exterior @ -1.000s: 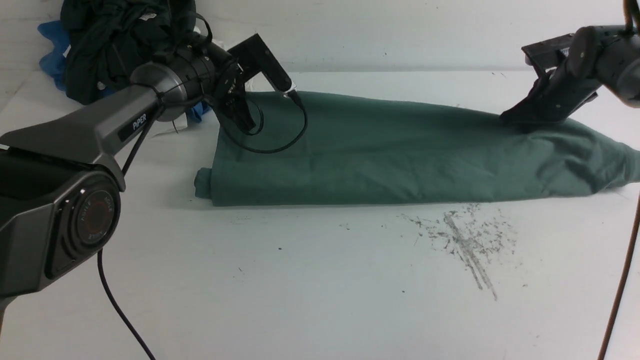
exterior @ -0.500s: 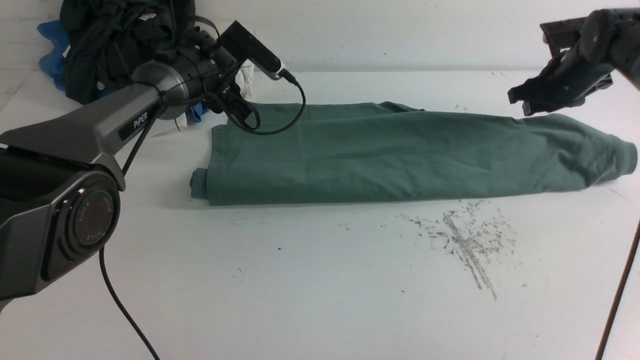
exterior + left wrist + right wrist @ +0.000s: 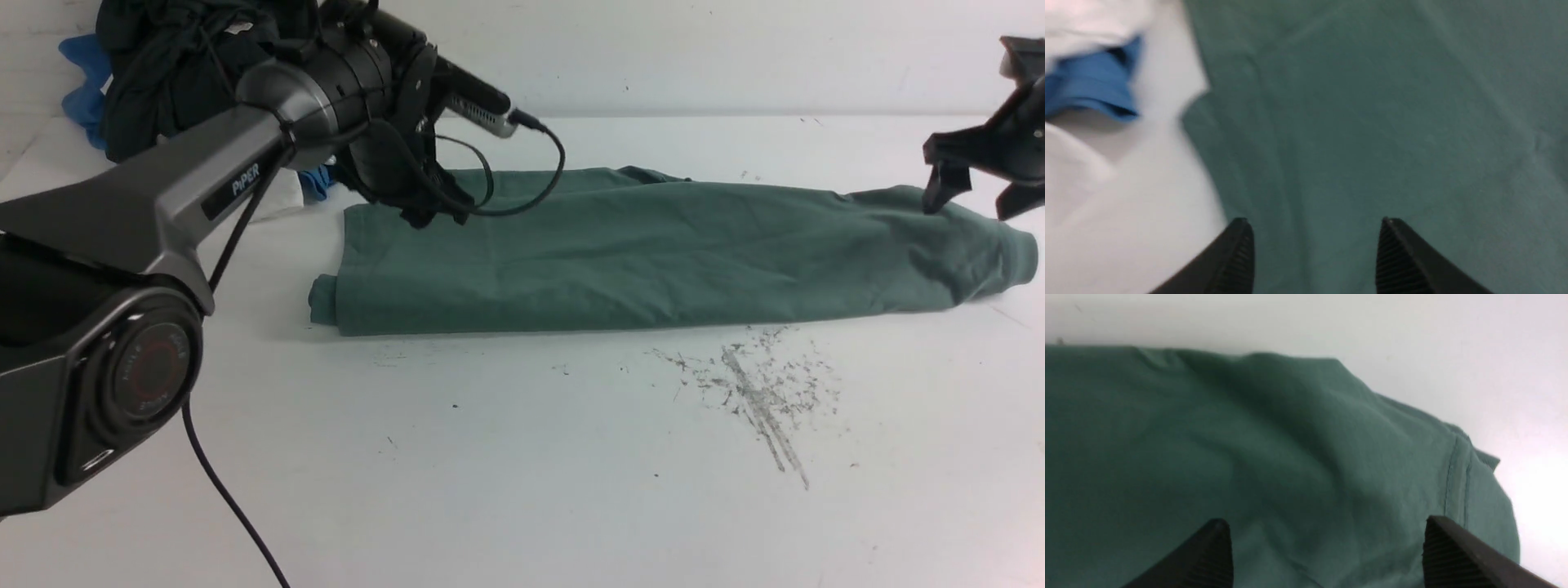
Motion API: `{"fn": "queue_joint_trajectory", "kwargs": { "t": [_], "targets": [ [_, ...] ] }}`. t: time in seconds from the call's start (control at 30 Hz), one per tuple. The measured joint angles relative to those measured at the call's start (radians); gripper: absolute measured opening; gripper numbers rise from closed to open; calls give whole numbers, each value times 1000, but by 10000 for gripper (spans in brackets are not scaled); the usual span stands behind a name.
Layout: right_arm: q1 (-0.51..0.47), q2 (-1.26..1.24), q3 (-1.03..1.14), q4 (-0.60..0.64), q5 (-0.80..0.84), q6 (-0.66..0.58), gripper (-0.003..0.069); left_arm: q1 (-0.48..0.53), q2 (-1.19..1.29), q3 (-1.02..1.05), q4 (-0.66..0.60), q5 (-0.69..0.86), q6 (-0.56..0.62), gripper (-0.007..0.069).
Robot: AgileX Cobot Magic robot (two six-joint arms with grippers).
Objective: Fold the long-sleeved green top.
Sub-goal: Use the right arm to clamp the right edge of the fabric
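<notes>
Green top (image 3: 653, 245) lies flat on the surface (image 3: 490, 474), folded into a long band running L–R across the far half, from mid-left to nearly the R edge. Cuffed end is at the R, rolled fold at the L end. L fingers (image 3: 1233, 261) are apart w/ nothing btwn them, over the top's far-L corner and well above the cloth. R fingers (image 3: 1453, 559) are wide apart, gripping nothing, above the cuff end nr the R edge. At the surface's far-L corner a black garment (image 3: 180, 73) sits in a heap w/ blue cloth (image 3: 82, 82) beside it. A bit of white cloth (image 3: 282, 192) lies just off the top's far-L corner. Dark scuff marks (image 3: 759, 400) on the surface just in front of the top's near edge, R of centre.
</notes>
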Motion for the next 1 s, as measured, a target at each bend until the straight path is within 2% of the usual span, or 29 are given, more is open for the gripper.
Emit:
{"fn": "queue_joint_trajectory", "kwargs": {
  "t": [0.27, 0.33, 0.4, 0.53, 0.63, 0.93, 1.0],
  "targets": [
    [6, 0, 40, 17, -54, -17, 575, 23, 117, -16, -18, 0, 8, 59],
    [6, 0, 40, -3, -72, 1, 575, 21, 122, -21, -18, 10, 13, 19],
    [6, 2, 40, -24, -76, 14, 575, 20, 122, -22, -17, 14, 15, 5],
    [5, 33, 40, -144, -83, 86, 575, 19, 125, -27, -11, 25, 23, -8],
    [1, 67, 40, -169, -105, 118, 575, 19, 127, -27, -11, 27, 23, -8],
    [-23, 142, 30, -46, -156, 104, 573, 19, 127, -28, -7, 31, 27, -8],
    [-24, 146, 28, -17, -158, 55, 537, 19, 128, -28, -3, 37, 32, -8]
  ]
}}
